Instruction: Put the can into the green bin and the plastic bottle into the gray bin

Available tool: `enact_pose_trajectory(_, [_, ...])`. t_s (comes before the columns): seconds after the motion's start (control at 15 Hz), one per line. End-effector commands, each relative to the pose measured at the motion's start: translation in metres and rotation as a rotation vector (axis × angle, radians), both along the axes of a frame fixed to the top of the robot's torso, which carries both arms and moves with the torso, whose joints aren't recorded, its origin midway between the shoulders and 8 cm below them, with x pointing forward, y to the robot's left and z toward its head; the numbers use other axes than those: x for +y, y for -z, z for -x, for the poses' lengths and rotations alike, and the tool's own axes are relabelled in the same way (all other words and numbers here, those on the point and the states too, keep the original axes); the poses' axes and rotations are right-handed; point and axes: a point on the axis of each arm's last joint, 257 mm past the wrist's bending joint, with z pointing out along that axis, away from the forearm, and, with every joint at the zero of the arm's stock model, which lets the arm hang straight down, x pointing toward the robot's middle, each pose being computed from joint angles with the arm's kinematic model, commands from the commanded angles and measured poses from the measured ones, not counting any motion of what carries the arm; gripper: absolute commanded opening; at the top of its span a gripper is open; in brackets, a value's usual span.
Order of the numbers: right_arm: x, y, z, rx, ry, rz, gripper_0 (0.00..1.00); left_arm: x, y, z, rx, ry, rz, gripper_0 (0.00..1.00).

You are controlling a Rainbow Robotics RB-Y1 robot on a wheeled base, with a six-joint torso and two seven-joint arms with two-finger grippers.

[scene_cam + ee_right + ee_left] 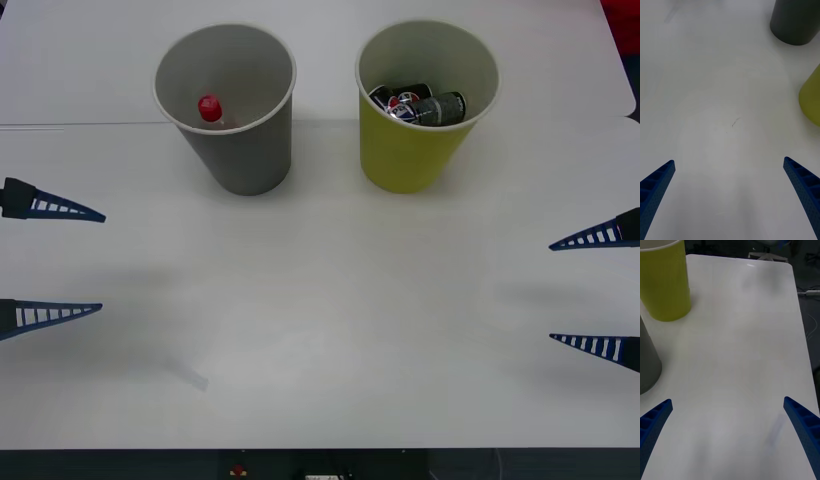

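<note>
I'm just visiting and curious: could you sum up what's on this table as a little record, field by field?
Gray bin: upright, on the robot's left
In gray bin: plastic bottle, red cap showing
Green bin: upright, on the robot's right
In green bin: cans, lying down
Left gripper: open, holding nothing, at the table's left edge
Right gripper: open, holding nothing, at the table's right edge
Sorting: looks finished

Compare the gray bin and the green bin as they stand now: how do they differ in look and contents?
Colour: the gray bin is gray outside, the green bin yellow-green.
Contents: the gray bin holds the plastic bottle, its red cap showing; the green bin holds dark cans lying on their sides.
Place: the gray bin stands toward the robot's left, the green bin toward its right, apart.
Shared: both upright, tapered, white-rimmed, similar in size. Both grippers are open at the table's sides.
</note>
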Motion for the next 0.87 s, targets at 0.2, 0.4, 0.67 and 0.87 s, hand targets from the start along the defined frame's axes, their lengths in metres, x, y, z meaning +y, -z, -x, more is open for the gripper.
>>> enact_pose_trajectory(0.2, [0.0,0.0,0.0,0.0,0.0,0.0,1.0,0.0034,0.0131,0.0082,-0.002,0.009,-0.014,1.0])
enact_pose_trajectory(0.4, [0.0,0.0,0.0,0.0,0.0,0.0,1.0,0.0044,0.0145,0.009,-0.046,0.033,-0.032,1.0])
enact_pose_trajectory(0.67, [0.0,0.0,0.0,0.0,0.0,0.0,1.0,0.0063,0.0124,0.0074,-0.066,0.036,-0.039,1.0])
enact_pose_trajectory(0.87, [0.0,0.0,0.0,0.0,0.0,0.0,1.0,0.0063,0.0124,0.0074,-0.066,0.036,-0.039,1.0])
